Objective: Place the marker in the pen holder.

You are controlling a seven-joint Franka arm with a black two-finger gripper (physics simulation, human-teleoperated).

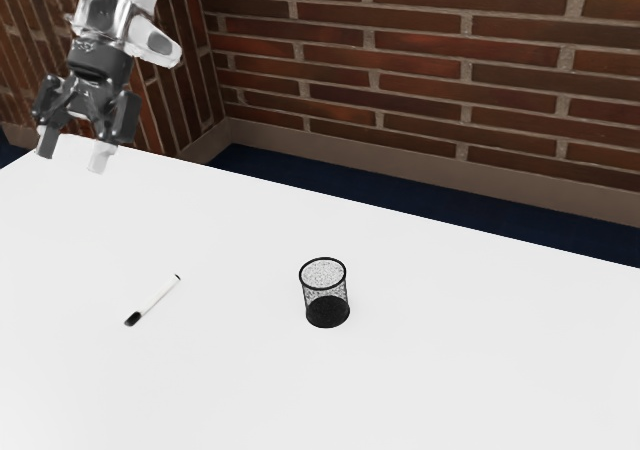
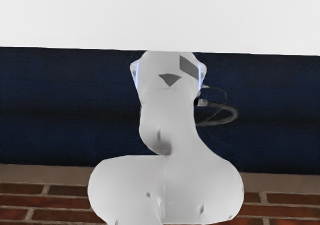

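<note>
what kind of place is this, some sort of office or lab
Probably a simulated indoor robot workspace, more test setup than office: a robot arm reaches over a plain white table, a brick wall stands behind, and just a marker and a mesh pen holder are laid out.

A plain white table spread across the lower part of the exterior view, its far edge straight. Beyond that edge lay a dark navy floor, and along it ran a flat, brownish baseboard. Above the baseboard rose a brick wall in reds and dark browns, its courses parted by paler mortar; it turned a corner toward the exterior view's left.
</note>
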